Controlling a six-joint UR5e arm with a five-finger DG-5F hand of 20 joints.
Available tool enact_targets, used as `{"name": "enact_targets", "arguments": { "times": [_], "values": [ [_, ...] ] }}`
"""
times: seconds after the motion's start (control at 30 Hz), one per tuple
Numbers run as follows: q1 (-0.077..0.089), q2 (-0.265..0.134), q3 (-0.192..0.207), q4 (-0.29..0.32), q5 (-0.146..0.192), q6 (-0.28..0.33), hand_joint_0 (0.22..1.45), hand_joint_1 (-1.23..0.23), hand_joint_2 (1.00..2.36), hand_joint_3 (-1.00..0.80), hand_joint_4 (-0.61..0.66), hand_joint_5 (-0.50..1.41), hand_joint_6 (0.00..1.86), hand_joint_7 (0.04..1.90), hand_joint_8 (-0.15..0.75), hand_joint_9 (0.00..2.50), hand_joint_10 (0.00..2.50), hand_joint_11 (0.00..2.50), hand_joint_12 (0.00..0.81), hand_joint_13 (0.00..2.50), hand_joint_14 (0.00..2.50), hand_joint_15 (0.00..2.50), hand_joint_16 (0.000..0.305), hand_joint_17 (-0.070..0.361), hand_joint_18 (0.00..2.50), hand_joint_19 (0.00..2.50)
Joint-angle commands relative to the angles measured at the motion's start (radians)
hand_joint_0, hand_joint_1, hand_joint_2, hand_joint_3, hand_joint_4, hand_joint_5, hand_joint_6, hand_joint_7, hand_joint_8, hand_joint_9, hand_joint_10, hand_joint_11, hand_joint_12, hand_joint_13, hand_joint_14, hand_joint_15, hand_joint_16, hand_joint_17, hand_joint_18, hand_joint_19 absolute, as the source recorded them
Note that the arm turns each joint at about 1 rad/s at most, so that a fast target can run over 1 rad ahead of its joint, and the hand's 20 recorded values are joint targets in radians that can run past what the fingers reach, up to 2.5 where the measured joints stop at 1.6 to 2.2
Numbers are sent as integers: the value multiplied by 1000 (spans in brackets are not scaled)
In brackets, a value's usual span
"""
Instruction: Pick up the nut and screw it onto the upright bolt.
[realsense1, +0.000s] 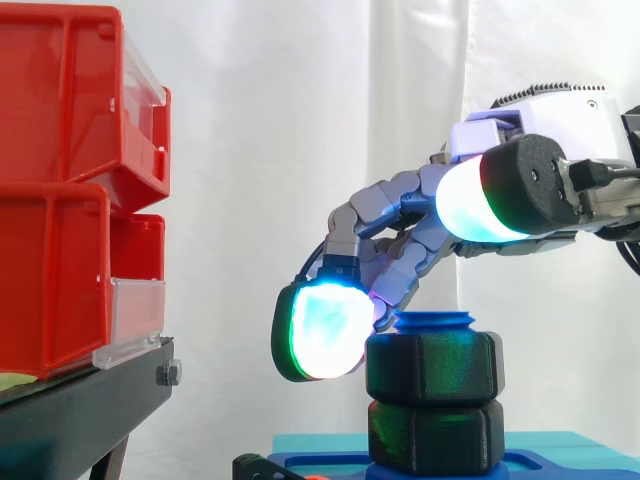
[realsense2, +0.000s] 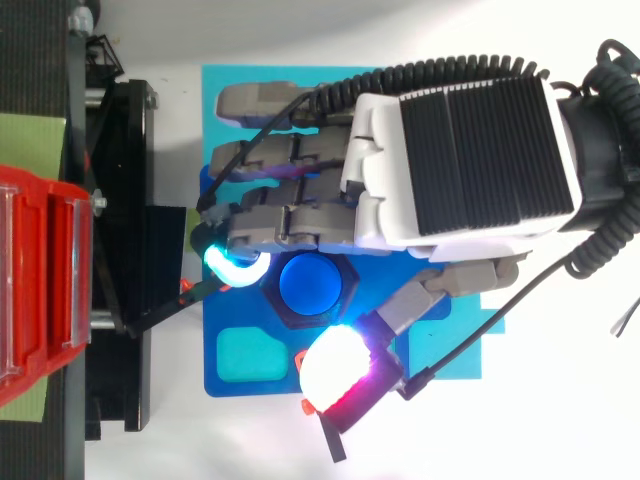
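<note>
With one finger beside the black hexagonal plastic nut (realsense1: 435, 365) on the upright blue bolt (realsense1: 432, 320), the hand (realsense2: 460, 160) appears mid-screwing; next, turn it downward.

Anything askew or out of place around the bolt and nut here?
Nothing stands out. The nut sits level on the upright bolt, with one finger's pad beside it and the thumb's pad raised clear of it. The red bins are stacked tidily.
</note>
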Motion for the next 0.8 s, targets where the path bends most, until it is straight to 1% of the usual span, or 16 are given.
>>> {"name": "enact_targets", "arguments": {
  "times": [0.0,0.03,0.17,0.23,0.37,0.43,0.47,0.6,0.67,0.73,0.77],
  "values": [
    [-4,0,-1,-3,-1,0,522,-169,1000,-500,274,-80,504,1108,251,635,0,0,307,449,0,0,32,73,91,0],
    [-4,0,-4,-3,-1,-2,523,-171,1000,-500,266,-71,504,1178,250,642,0,0,305,455,0,0,32,72,97,0],
    [-10,0,-6,-3,0,-2,525,-178,1000,-500,249,-58,503,1266,252,663,0,0,303,459,0,0,32,72,104,0],
    [-13,0,-6,-4,2,-2,526,-182,1000,-500,238,-45,502,1343,257,677,0,0,300,475,0,0,32,71,116,0],
    [-18,0,-6,-18,2,-2,528,-188,1000,-500,226,-29,500,1435,262,701,0,0,298,485,0,0,31,70,135,0],
    [-20,0,-6,-16,2,-2,528,-189,1000,-500,222,-31,514,1424,262,710,0,0,298,487,0,0,31,70,140,0],
    [-23,0,-6,-13,-1,-2,529,-190,1000,-500,227,-31,535,1386,262,719,0,0,297,492,0,0,31,69,144,0],
    [-30,0,-6,-15,2,1,530,-191,1000,-500,228,-33,574,1345,265,735,0,0,296,507,0,0,30,68,155,0],
    [-32,0,-6,-15,0,1,531,-186,1000,-500,225,-28,608,1277,264,747,0,0,294,510,0,0,30,67,169,0],
    [-41,0,-4,-13,-3,1,531,-159,1000,-500,199,-20,666,1159,265,810,0,0,284,543,0,0,29,66,200,0],
    [-43,0,-4,-12,-3,1,531,-158,1000,-500,195,-20,671,1150,267,818,0,0,281,553,0,0,29,65,206,0]
  ]
}}
